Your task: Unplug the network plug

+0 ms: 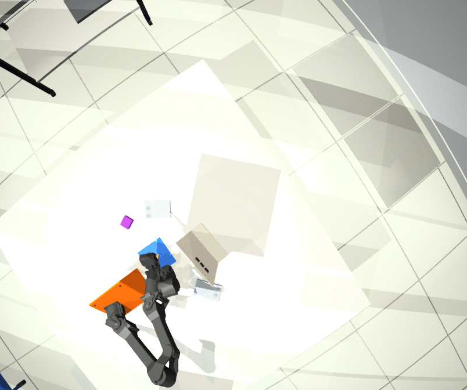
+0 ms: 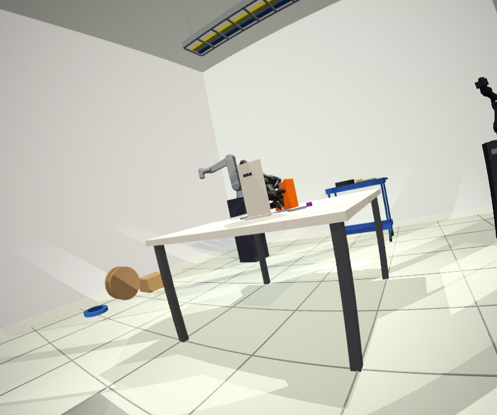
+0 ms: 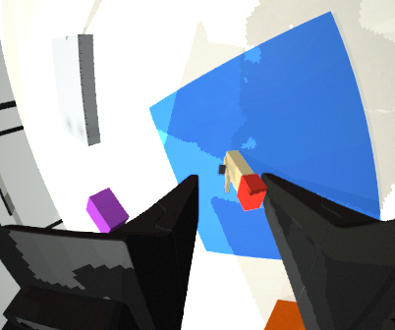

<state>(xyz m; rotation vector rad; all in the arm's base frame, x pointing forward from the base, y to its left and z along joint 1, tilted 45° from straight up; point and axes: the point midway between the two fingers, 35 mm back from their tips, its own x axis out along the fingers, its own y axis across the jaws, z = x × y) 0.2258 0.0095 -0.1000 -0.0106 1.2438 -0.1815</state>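
The blue marked square (image 1: pixel 158 245) (image 3: pixel 297 98) lies on the table. My gripper (image 1: pixel 156 256) (image 3: pixel 229 182) is above it, with its fingers parted. The plug (image 3: pixel 238 164), beige with a red rear end, shows between the open fingers in the wrist view. It lies slanted over the blue, its red end at the right finger, apart from the left one. Whether it touches the right finger or rests on the table cannot be told. Its thin tab (image 3: pixel 227 181) is on the left side. The upright beige panel (image 1: pixel 193 249) (image 2: pixel 255 192) has a row of dark openings.
An orange block (image 1: pixel 120 293) (image 2: pixel 288 194) stands beside the arm. A purple cube (image 1: pixel 126 222) (image 2: pixel 308 204) (image 3: pixel 106 211) and a grey plate (image 1: pixel 157 209) (image 3: pixel 68 88) lie beyond the square. Another grey plate (image 1: pixel 208 290) lies by the panel.
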